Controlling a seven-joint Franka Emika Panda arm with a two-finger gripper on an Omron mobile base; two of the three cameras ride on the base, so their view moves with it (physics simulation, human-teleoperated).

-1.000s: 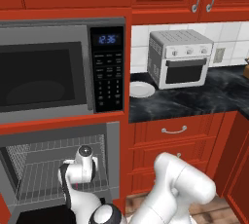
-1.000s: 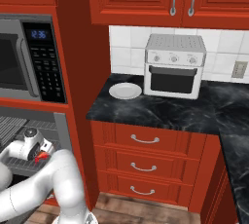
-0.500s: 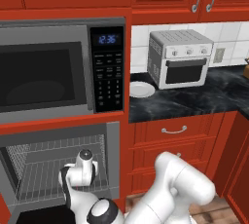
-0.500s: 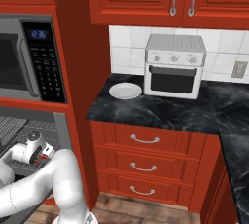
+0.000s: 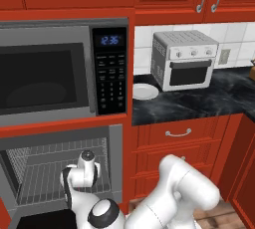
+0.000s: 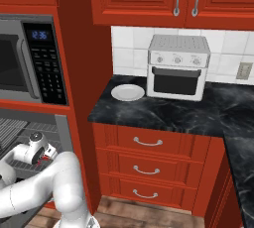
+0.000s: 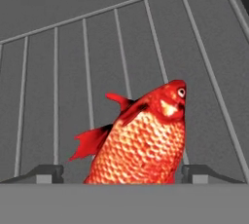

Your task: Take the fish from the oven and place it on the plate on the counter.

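Hand view: fish [image 7: 146, 140] lies on the wire rack [image 7: 121, 52] of the oven, head up-right in that view, red fins and tail fanned to its left. Its body sits between the two dark fingertips [image 7: 46, 172], one on each side. Gripper [image 7: 131, 175] is spread wide, jaws standing clear of the scales on both sides, nothing clamped. Rack bars run away from the camera under and beyond the fish.

Left base view: oven [image 5: 60, 173] is open, below the microwave [image 5: 60, 71], rack and grey cavity exposed. The arm reaches up into the cavity from below and the hand [image 5: 84, 171] sits over the rack near its right side. The fish is hidden behind the hand here; jaw spread cannot be read from this angle.

Right base view: same hand [image 6: 34, 147] seen side-on at the oven mouth, just left of the red cabinet post. A small red speck shows at the hand's front edge; too small to say whether it is the fish.

Both base views give what the hand view lacks: the plate [image 5: 145, 91], white, round, on the counter [image 5: 199, 101] right of the oven column, just beside the toaster oven [image 5: 184, 58] on its left. Plate [image 6: 127, 92] carries nothing. It is well apart from the fish. Red drawers [image 6: 149, 165] under the counter are closed.
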